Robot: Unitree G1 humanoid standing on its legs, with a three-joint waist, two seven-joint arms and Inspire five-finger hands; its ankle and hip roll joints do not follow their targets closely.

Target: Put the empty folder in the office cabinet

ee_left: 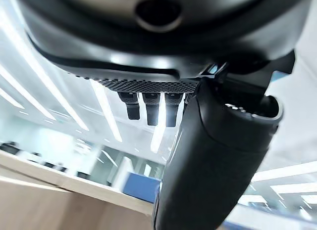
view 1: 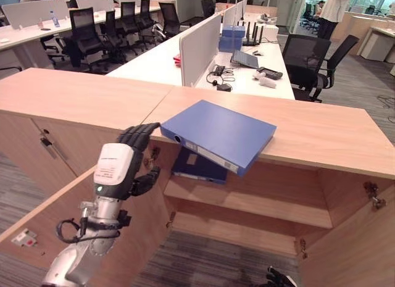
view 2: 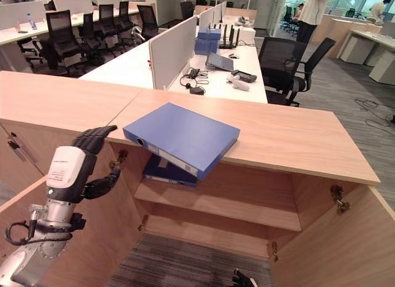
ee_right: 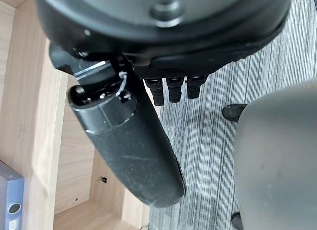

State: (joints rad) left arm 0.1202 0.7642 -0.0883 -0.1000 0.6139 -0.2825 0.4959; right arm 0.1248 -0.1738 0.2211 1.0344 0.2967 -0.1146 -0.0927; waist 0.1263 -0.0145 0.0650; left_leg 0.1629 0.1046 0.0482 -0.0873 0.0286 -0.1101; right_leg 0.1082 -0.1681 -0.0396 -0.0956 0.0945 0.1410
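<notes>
- A blue folder (view 1: 219, 134) lies flat on the wooden top of the office cabinet (view 1: 321, 136), turned at an angle; one corner and its labelled spine reach out past the front edge, above the open compartment.
- The left hand (view 1: 123, 166) is raised just beside the left corner of that folder, with the back of the hand toward the head camera.
- Its fingers (view 1: 141, 134) are bent forward and their tips lie at the front edge of the cabinet top, right next to the folder's corner; whether they touch the folder I cannot tell. They hold nothing. The thumb (view 1: 147, 180) points sideways below the edge.
- A second blue folder (view 1: 199, 166) lies on the upper shelf (view 1: 247, 203) inside the cabinet, directly under the overhanging one.
- Both cabinet doors stand open: the left door (view 1: 74, 219) swings out below the left arm, the right door (view 1: 355, 244) at the other side.
- The right hand (ee_right: 133, 141) hangs low over the grey striped carpet (ee_right: 208, 156) beside the cabinet's open side, its fingers (ee_right: 171, 89) nearly fully open and its thumb straight, gripping nothing.
- Behind the cabinet stand white desks (view 1: 154, 62) with a divider panel (view 1: 199, 47) and black office chairs (view 1: 308, 65); a person (view 1: 333, 12) stands at the far right.
</notes>
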